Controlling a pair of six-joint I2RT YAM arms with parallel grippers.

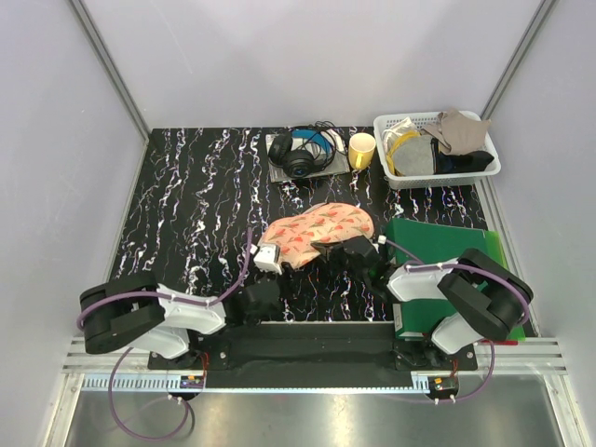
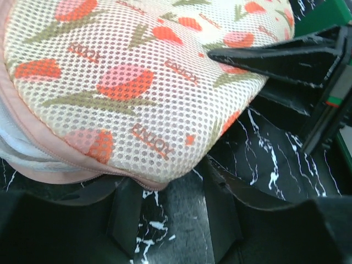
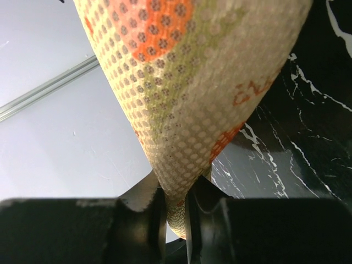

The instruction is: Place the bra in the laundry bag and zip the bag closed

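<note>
Plainly, the laundry bag (image 1: 318,229) lay near the middle of the black marbled table (image 1: 196,205), printed side up, between the two arms. The right gripper (image 3: 175,201) had its jaws pinched nearly together on a fold of the bag's mesh at the middle of its front edge, the cloth squeezed between the two black fingers (image 3: 144,220) and bulging out above them. The left gripper (image 2: 171,198) sat low at the bag's left end with its jaws standing partly apart; the bag's pink zipper edging (image 2: 38,159) hung just over the gap, and I saw nothing clamped there. A strip of pale lining showed beneath that edging. Further back stood headphones (image 1: 300,154), a yellow cup (image 1: 361,149) and a white basket (image 1: 396,172) of cloths, while a green board (image 1: 447,244) lay under the right arm.
</note>
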